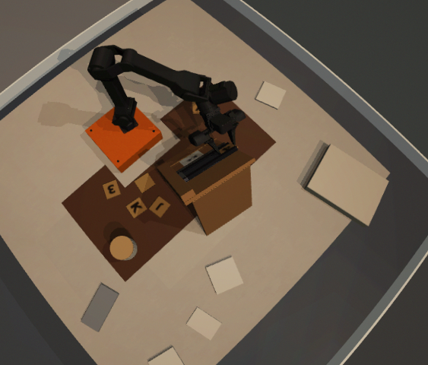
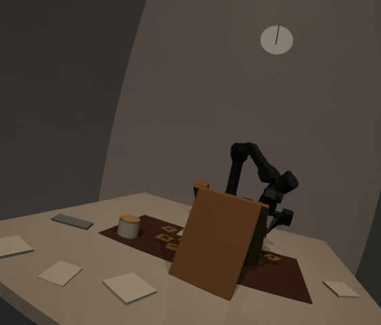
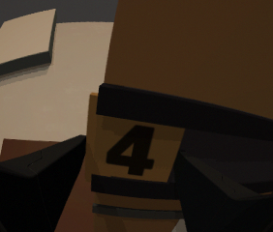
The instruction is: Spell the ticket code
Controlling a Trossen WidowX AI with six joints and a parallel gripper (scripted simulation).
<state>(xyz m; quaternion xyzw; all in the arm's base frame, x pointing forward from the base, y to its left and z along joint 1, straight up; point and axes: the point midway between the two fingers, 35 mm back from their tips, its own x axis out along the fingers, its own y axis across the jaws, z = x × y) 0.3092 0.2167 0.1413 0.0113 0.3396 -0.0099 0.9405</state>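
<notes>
My gripper point(image 1: 226, 147) point(image 3: 132, 150) is shut on the tile marked 4 point(image 3: 163, 166), at the open end of the dark rail point(image 1: 202, 163) point(image 3: 195, 109). The tile sits between the rail's bars, its outer edge sticking out slightly. No other tile shows in the rail. The ticket point(image 1: 191, 157) lies above the rail on the board point(image 1: 227, 200) point(image 2: 214, 241); its print is too small to read. A K tile point(image 1: 136, 207), a J-like tile point(image 1: 160, 206), a tile like 3 or E point(image 1: 111, 189) and a blank-looking tile point(image 1: 144, 182) lie left. Another tile point(image 1: 195, 108) point(image 2: 273, 257) is partly behind the arm.
A lidded round jar point(image 1: 122, 248) point(image 2: 128, 227) stands on the left brown mat point(image 1: 125, 271). A large pale block point(image 1: 347, 184) point(image 3: 20, 41) lies right of the board. Flat pale pads point(image 1: 271, 95) point(image 1: 224, 274) point(image 1: 204, 323) and a grey slab point(image 1: 99, 307) point(image 2: 72, 221) lie around the counter.
</notes>
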